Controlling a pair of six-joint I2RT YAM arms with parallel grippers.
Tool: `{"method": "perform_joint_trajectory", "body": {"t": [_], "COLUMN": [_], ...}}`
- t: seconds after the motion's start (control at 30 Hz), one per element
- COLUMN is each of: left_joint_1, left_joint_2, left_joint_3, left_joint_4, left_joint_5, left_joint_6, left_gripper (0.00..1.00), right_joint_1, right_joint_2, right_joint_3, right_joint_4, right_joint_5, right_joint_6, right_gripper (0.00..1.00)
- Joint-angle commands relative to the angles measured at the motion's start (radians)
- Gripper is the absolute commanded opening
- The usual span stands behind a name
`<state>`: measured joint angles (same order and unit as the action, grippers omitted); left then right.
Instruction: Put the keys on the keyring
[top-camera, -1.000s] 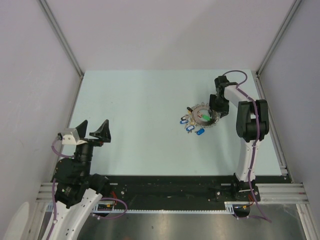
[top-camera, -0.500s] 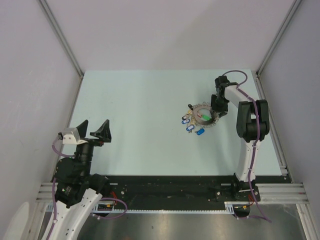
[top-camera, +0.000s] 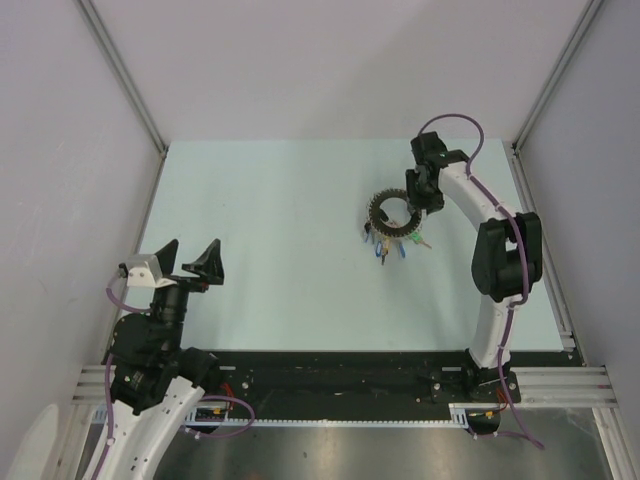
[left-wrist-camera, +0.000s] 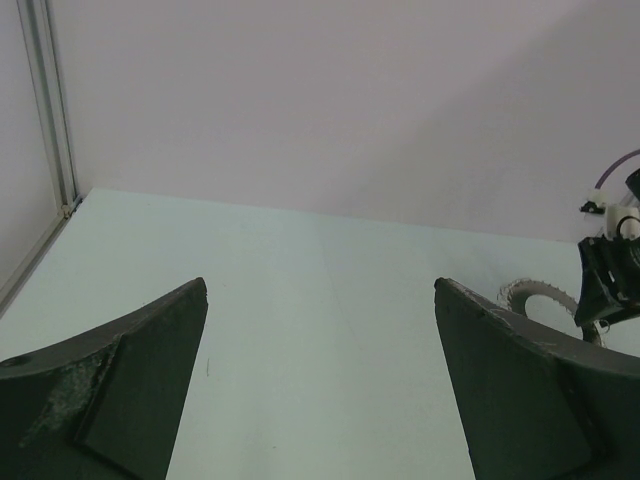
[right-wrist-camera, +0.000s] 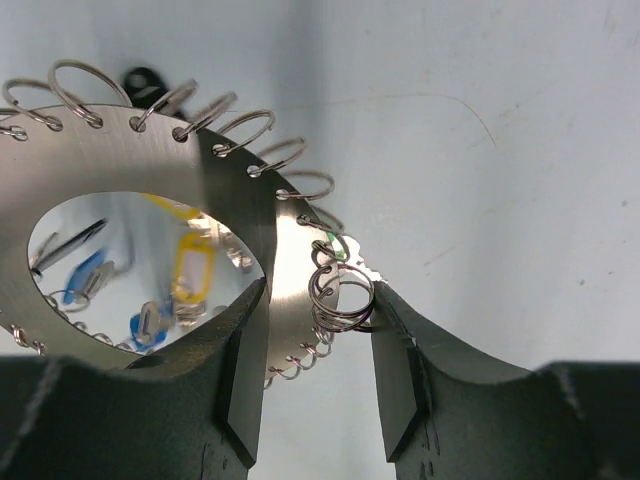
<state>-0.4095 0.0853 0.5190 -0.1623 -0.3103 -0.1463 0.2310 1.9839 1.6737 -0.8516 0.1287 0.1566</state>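
Note:
My right gripper (top-camera: 416, 203) is shut on the keyring (top-camera: 380, 206), a large flat grey metal ring held tilted off the table. In the right wrist view the ring's band (right-wrist-camera: 180, 165) sits between the jaws of that gripper (right-wrist-camera: 320, 300). One finger is inside the hole, and the other presses the small split rings at the rim. Several keys (top-camera: 386, 248) with blue and green heads dangle under the ring. Blue and yellow ones (right-wrist-camera: 148, 322) show blurred through the hole. My left gripper (top-camera: 186, 262) stands open over the near left table, holding nothing (left-wrist-camera: 320, 290).
The pale table (top-camera: 280, 230) is walled by grey panels with metal rails at the left (top-camera: 125, 80) and right (top-camera: 555, 80). From the left wrist view the keyring (left-wrist-camera: 535, 298) and the right gripper (left-wrist-camera: 612, 285) appear at the far right.
My right gripper has closed on the ring's band and raised it off the table, moving back and left. The ring now tilts and the keys hang beneath it. The left arm stayed still.

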Motion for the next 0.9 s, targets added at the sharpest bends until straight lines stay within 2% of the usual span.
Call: {"method": "perform_joint_trajectory", "body": {"t": [0.0,0.27,0.5,0.7,0.87], "left_joint_1": [0.003,0.003,0.003,0.003,0.003], "left_joint_2": [0.010,0.014,0.028,0.041,0.054], "left_joint_3": [0.012,0.012,0.012,0.010,0.010], "left_joint_4": [0.009,0.009,0.007,0.004,0.004], "left_joint_5": [0.013,0.014,0.014,0.011,0.011], "left_joint_6": [0.016,0.017,0.019,0.019,0.021], "left_gripper": [1.00,1.00,1.00,1.00,1.00], "right_joint_1": [0.070,0.276,0.462,0.536,0.531], "right_joint_2": [-0.117,-0.165,-0.125,-0.053,0.004], "right_joint_3": [0.083,0.057,0.041,0.005,-0.019], "right_joint_4": [-0.033,-0.023,0.006,0.071,0.141], "right_joint_5": [0.011,-0.003,0.002,-0.009,0.017], "right_joint_6": [-0.002,0.041,0.078,0.100,0.100], "right_gripper": [0.09,0.09,0.09,0.09,0.09]}}
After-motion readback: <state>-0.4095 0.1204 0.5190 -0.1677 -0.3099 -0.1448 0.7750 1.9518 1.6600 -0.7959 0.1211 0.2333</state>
